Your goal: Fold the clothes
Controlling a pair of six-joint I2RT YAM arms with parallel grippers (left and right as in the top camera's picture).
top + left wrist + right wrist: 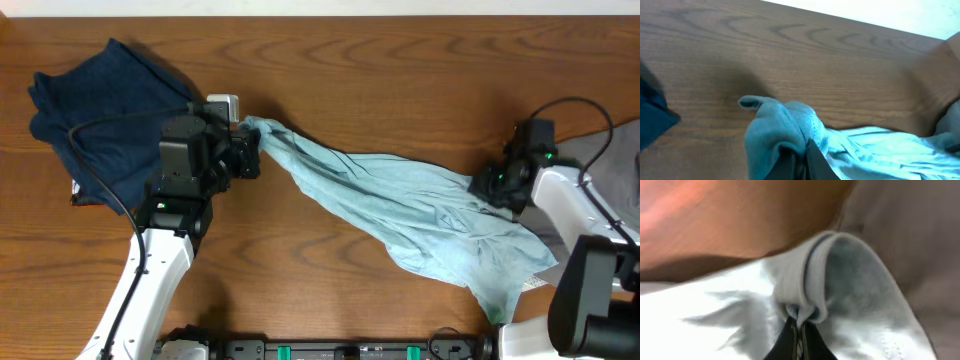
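The overhead camera hangs above the table (380,60) and looks straight down, far enough off to take in the pale blue garment (400,200) end to end. The left wrist camera sits low and close behind the left gripper (801,161), facing out across the wood toward the far edge. With the overhead it shares the garment's bunched end and a corner of the dark blue cloth (650,120). The right wrist camera sits nearer yet behind the right gripper (799,340); its view is blurred and mostly filled by the same garment.
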